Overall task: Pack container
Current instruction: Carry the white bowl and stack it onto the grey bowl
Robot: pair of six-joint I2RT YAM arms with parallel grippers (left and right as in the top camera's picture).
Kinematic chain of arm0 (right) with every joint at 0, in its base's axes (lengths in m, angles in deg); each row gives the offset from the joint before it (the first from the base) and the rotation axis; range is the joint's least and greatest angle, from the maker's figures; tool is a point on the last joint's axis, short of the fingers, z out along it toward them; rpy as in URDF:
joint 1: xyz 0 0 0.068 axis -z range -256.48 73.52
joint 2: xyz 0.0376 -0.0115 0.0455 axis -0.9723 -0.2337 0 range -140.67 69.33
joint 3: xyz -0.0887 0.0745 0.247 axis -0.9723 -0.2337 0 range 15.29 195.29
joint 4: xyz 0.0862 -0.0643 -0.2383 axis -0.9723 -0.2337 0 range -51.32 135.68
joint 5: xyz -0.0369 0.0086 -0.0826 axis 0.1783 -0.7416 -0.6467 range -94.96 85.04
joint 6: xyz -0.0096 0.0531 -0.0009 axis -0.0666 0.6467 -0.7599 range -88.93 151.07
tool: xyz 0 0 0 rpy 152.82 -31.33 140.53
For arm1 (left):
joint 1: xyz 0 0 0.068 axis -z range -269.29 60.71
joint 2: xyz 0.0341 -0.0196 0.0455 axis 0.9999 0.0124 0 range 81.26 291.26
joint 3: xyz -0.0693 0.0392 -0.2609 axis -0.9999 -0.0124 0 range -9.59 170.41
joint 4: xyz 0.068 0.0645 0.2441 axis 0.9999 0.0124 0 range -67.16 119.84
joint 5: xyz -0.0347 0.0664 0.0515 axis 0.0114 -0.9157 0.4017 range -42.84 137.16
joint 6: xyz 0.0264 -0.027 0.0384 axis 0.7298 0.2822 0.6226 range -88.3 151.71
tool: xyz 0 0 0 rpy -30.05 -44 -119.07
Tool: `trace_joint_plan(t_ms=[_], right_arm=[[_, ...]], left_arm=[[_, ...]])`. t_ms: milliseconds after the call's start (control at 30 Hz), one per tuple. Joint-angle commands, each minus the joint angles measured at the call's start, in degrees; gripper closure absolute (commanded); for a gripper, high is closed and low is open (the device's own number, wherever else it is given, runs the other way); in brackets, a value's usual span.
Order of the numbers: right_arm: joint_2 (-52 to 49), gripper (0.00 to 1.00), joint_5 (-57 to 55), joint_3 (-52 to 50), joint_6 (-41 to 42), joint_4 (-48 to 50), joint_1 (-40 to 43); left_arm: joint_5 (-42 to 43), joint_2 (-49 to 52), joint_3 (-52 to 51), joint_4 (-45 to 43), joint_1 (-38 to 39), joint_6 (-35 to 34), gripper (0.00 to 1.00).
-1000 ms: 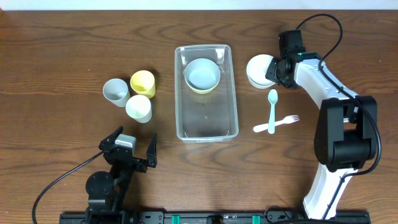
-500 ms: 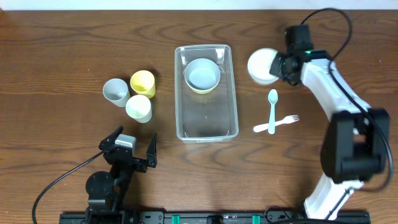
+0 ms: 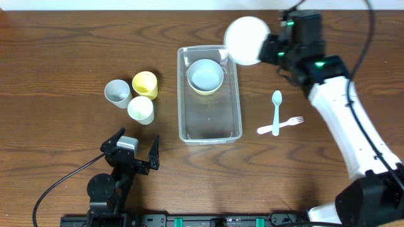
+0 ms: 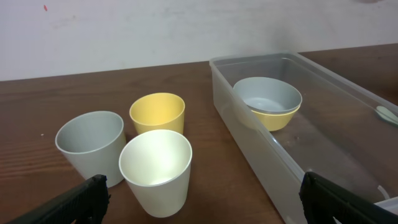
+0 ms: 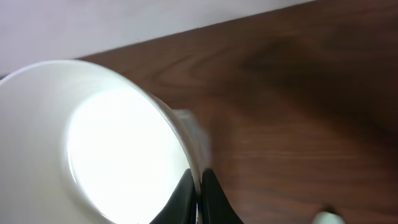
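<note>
The clear plastic container (image 3: 209,129) stands mid-table and holds a grey bowl nested in a yellow bowl (image 3: 205,75) at its far end; it also shows in the left wrist view (image 4: 323,134). My right gripper (image 3: 268,50) is shut on the rim of a white bowl (image 3: 246,40) and holds it in the air over the container's far right corner. In the right wrist view the white bowl (image 5: 106,143) fills the left side, its rim pinched between the fingers (image 5: 199,186). My left gripper (image 3: 132,153) is open and empty near the front edge, in front of three cups.
A grey cup (image 3: 117,93), a yellow cup (image 3: 145,84) and a white cup (image 3: 141,110) stand left of the container. A light green spoon (image 3: 276,108) and a white fork (image 3: 282,125) lie to its right.
My right gripper has lifted the white bowl off the table and carried it left, up over the container's far right corner. The left arm has not moved.
</note>
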Motion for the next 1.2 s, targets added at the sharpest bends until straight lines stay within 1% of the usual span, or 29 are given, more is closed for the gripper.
trace_joint_plan(t_ms=[0, 267, 467, 600, 633, 667, 733, 767, 800, 833, 1000, 1167], right_arm=[[-2.99, 0.99, -1.36, 0.11, 0.46, 1.07, -4.28], [-12.0, 0.99, -3.48, 0.11, 2.67, 6.36, -10.25], [-17.18, 0.99, -3.45, 0.11, 3.23, 9.27, -11.52], [-18.58, 0.99, -3.5, 0.11, 3.19, 9.99, -11.54], [-18.69, 0.97, -3.45, 0.11, 3.21, 10.05, -11.54], [-18.86, 0.91, -3.48, 0.11, 3.21, 10.1, -11.54], [-18.97, 0.67, -3.48, 0.11, 2.99, 10.25, -11.54], [-18.97, 0.57, -3.45, 0.11, 2.97, 10.38, -11.54], [-18.97, 0.54, -3.43, 0.11, 2.99, 10.38, -11.54], [-18.91, 0.51, -3.15, 0.11, 2.97, 10.38, -11.54], [-17.38, 0.52, -0.55, 0.35, 1.84, 8.66, -11.52], [-11.26, 0.52, -0.94, 2.95, -0.48, 0.52, -11.1]], left_arm=[[0.63, -0.33, -1.05, 1.38, -0.28, 0.79, 0.02], [0.63, -0.33, -1.05, 1.38, -0.28, 0.79, 0.02], [0.63, -0.33, -1.05, 1.38, -0.28, 0.79, 0.02], [0.63, -0.33, -1.05, 1.38, -0.28, 0.79, 0.02], [0.63, -0.33, -1.05, 1.38, -0.28, 0.79, 0.02], [0.63, -0.33, -1.05, 1.4, -0.28, 0.79, 0.02], [0.63, -0.33, -1.05, 1.38, -0.28, 0.79, 0.02], [0.63, -0.33, -1.05, 1.38, -0.28, 0.79, 0.02], [0.63, -0.33, -1.05, 1.38, -0.28, 0.79, 0.02], [0.63, -0.33, -1.05, 1.38, -0.28, 0.79, 0.02], [0.63, -0.33, -1.05, 1.4, -0.28, 0.79, 0.02], [0.63, -0.33, -1.05, 1.38, -0.28, 0.81, 0.02]])
